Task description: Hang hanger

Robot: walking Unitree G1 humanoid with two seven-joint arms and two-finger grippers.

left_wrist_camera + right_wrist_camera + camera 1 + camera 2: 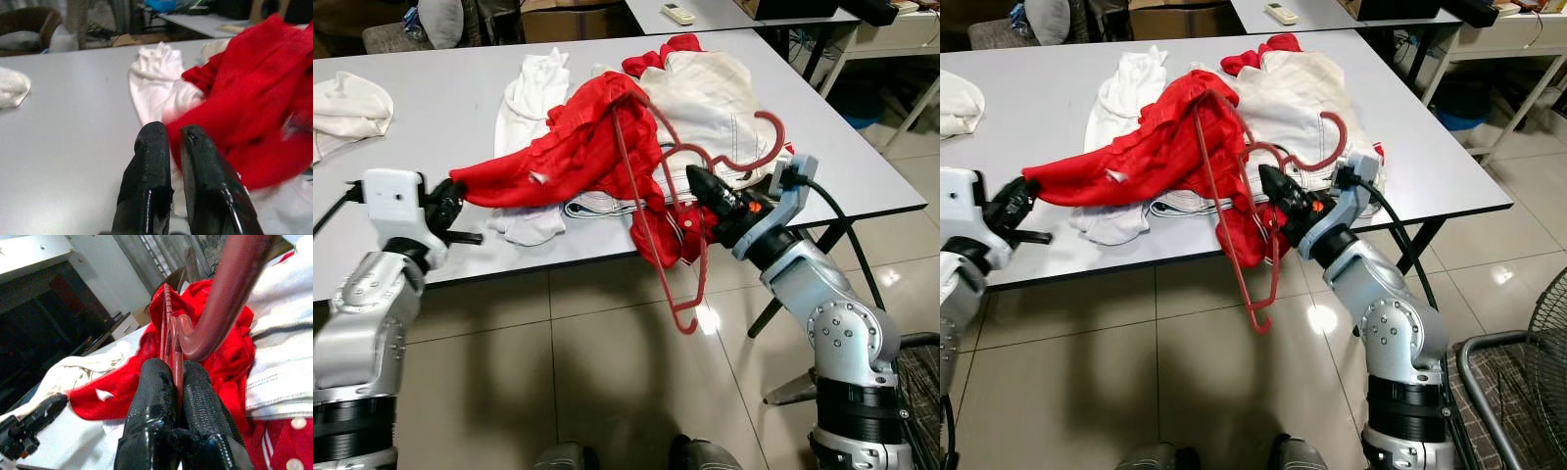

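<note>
1. Glossy beige floor tiles (607, 372) lie nearest, and the lower bar of the red hanger (658, 211) hangs out past the table's front edge above them.
2. Silver and black, the right gripper (697, 178) reaches in at the front edge of the table; in the right wrist view its two fingers (152, 396) are pressed together on the hanger's thin red bar, clamping it.
3. The hanger tilts, its top corner tucked up into the red garment (570, 147) and its curved hook (756, 147) lying over the white clothes just beside the right wrist.
4. At the left end of the same edge, the left gripper (458, 196) pinches the trailing tip of the red garment; the left wrist view shows its fingers (146, 166) nearly together with red cloth between them.
5. The red garment stretches across the grey table (431, 127) between the two grippers, draped over a heap of white clothes (715, 93).
6. A separate white cloth (347, 103) lies well apart at the far left.
7. On another table behind, a remote control (678, 13) rests.
</note>
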